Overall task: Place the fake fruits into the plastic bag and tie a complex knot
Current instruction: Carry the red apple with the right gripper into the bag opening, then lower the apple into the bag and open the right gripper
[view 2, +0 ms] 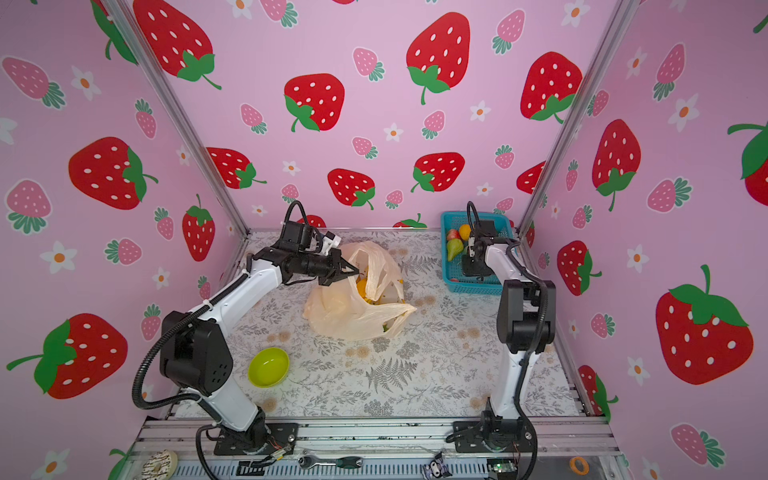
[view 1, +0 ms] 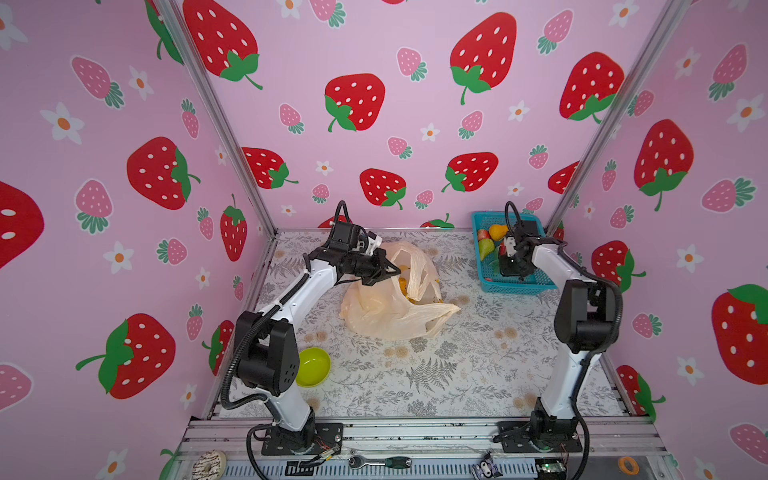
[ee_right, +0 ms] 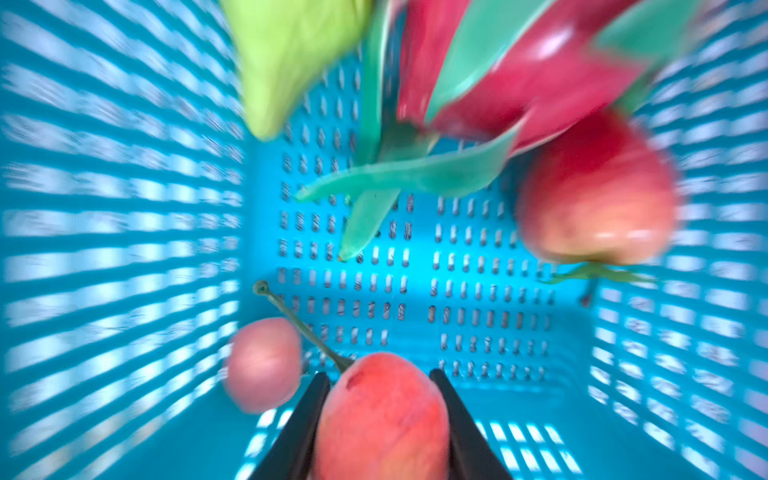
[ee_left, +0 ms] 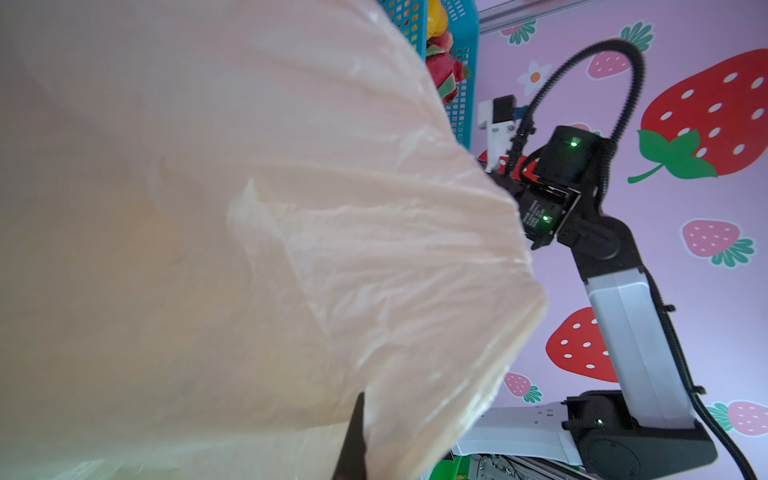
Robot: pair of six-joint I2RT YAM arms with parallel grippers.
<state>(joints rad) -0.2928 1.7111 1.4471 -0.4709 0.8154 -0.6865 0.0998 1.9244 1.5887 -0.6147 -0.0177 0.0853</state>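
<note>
Step in hand: loading. One fruit is gripped in the basket for the trip across. By my reading the bag is only part-filled and the knot is not begun.
Left arm: the left fingers [view 1: 390, 272] are pressed together on the rim of the plastic bag [view 1: 374, 316] at its 10 o'clock edge, holding the mouth up and open. In the left wrist view the pale film [ee_left: 249, 208] fills most of the picture.
Right arm: the right fingers [ee_right: 299, 430] are down inside the teal basket [view 1: 519, 286], pinching a red cherry [ee_right: 380, 415], one finger on each flank.
Bag: mid-surface and slumped, with one loop handle trailing toward 4 o'clock. Some yellow fruit [view 1: 403, 284] shows inside the mouth.
Basket: at 2 o'clock from the bag, in the far right corner of the surface [view 1: 457, 374], well apart from the bag.
Fruit left in the basket: a green pear [view 1: 485, 248], an orange pear [view 1: 497, 231], a dragon fruit [ee_right: 519, 83] and an apple [ee_right: 594, 195], with a second cherry [ee_right: 262, 365] just beside the gripped one.
Bystander: a green bowl [view 1: 313, 365] at 7 o'clock from the bag, no part of this job.
Next move: probably lift the cherry straight up clear of the basket wall, carry it toward 8 o'clock and let go above the open mouth. The left grip must keep the rim raised.
Risk: the cherry is glossy and round, so it may squirt out of a light pinch.
</note>
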